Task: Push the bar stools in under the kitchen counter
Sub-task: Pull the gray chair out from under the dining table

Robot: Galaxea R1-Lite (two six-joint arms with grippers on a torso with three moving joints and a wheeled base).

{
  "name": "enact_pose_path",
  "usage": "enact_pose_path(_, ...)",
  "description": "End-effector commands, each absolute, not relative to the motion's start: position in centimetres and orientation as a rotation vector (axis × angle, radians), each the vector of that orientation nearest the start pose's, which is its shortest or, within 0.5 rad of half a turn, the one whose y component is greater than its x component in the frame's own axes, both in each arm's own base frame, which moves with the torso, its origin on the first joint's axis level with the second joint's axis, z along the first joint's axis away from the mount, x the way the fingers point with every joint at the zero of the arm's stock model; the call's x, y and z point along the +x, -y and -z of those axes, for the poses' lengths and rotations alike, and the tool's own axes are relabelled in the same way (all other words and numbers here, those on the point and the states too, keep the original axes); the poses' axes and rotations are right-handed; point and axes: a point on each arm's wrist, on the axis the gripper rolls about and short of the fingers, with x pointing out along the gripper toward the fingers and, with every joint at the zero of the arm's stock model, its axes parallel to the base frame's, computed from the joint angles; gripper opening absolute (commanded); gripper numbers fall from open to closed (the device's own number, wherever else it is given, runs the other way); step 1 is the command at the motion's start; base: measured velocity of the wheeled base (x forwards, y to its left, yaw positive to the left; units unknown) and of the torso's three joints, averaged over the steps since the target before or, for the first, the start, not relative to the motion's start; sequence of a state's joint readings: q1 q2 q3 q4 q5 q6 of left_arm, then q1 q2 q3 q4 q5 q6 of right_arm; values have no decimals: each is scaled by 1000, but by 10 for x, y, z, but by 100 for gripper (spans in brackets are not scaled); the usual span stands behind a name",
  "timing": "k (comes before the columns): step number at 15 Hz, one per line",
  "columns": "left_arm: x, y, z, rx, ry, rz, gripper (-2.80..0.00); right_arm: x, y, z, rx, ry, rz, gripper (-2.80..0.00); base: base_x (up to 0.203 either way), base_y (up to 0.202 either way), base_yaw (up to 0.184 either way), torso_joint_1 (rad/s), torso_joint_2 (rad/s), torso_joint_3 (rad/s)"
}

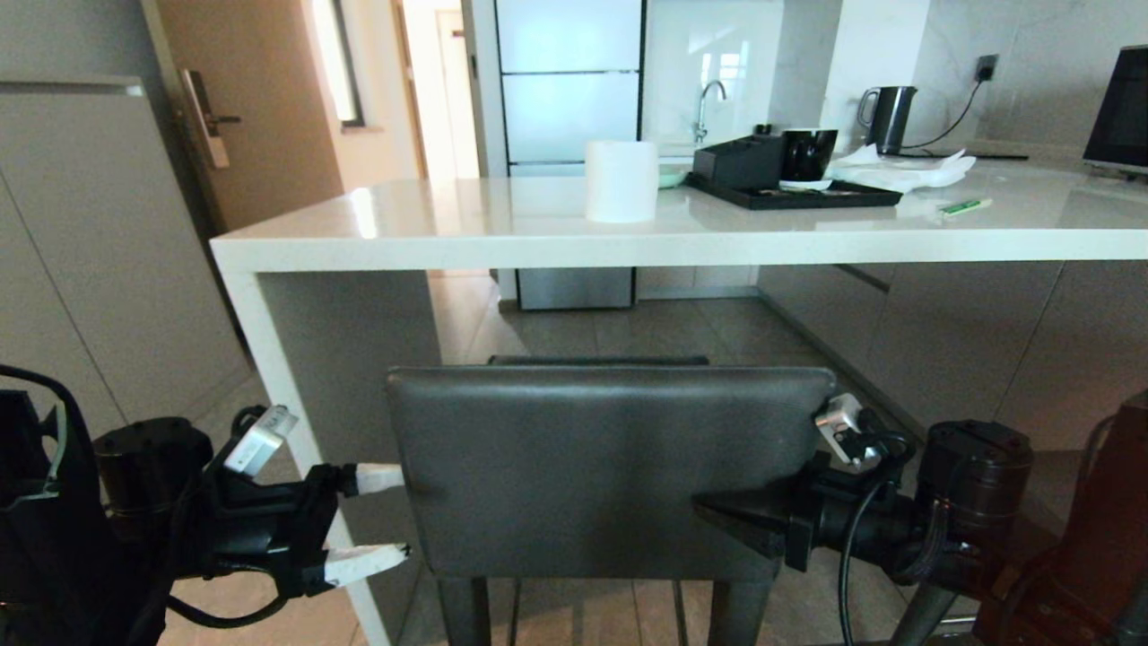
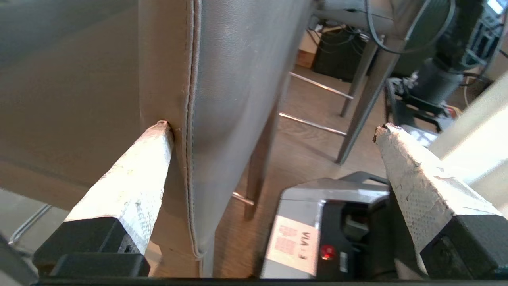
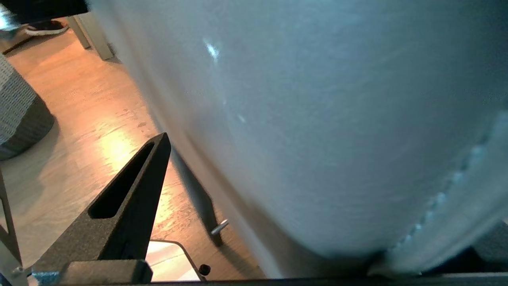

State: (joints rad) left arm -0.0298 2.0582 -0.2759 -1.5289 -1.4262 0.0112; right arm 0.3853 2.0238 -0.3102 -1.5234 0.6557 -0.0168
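Our left gripper's [image 1: 381, 520] jaws stand spread wide at the left edge of the bar stool's [image 1: 610, 467] dark grey backrest; in the left wrist view 1 white-wrapped finger [image 2: 135, 178] touches that edge by the seam while the other [image 2: 416, 178] hangs free in the air, apart from the leather. Our right gripper [image 1: 731, 519] lies against the lower right part of the backrest; of its jaws we see 1 black finger [image 3: 119, 214] beside the leather, the other hidden, so we cannot tell whether they are spread or pressed together. The stool stands just in front of the bench [image 1: 448, 235], its backrest below the glossy white slab and outside its edge; on the slab sit a white roll [image 1: 621, 179], a black tray [image 1: 794, 195] and a kettle [image 1: 888, 117] further back.
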Motion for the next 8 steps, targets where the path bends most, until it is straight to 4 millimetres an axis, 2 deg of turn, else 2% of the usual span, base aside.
enact_pose_path(1,246,28,-62,-168,-208,1423,0,248,-119,-68,6,-185,-1059,0,0,0,0,0,0,0)
enact_pose_path(4,262,23,-62,-117,-175,1277,0,245,-117,-68,7,-194,-1059,0,0,0,0,0,0,0)
enact_pose_path(6,275,10,-62,-98,-153,1180,0,243,-117,-70,6,-188,-1059,0,0,0,0,0,0,0)
enact_pose_path(8,276,9,-60,-95,-156,1157,0,243,-117,-69,7,-189,-1060,0,0,0,0,0,0,0)
